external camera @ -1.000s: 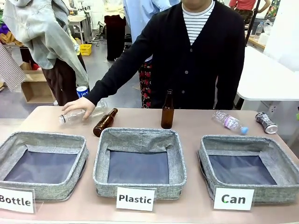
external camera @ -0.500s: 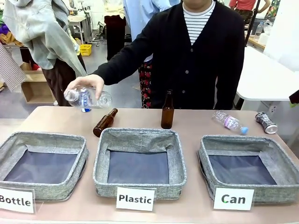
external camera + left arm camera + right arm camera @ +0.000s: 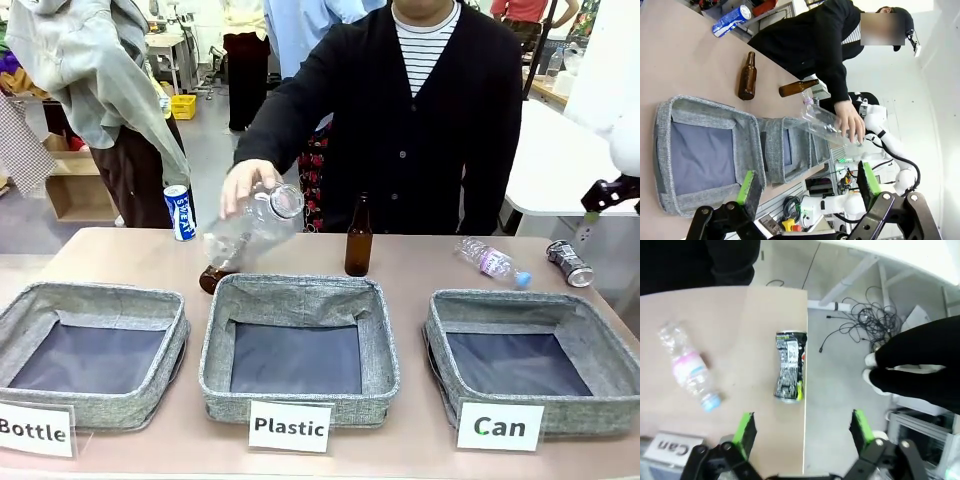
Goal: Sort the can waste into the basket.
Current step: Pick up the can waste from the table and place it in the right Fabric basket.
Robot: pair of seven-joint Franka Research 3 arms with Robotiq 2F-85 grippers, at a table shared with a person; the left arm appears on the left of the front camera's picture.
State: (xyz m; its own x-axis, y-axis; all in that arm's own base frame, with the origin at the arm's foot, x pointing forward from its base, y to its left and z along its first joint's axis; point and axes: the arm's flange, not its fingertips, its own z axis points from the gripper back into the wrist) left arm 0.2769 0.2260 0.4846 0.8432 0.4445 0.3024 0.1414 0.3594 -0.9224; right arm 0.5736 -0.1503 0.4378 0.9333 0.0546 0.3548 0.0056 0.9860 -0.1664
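the person lifted the clear bottle off the surface toward the plastic basket, baring the blue can at the far left edge. your right hand, fingers apart, came in above the crushed can. your left hand hung apart too, and the can basket held nothing yet.
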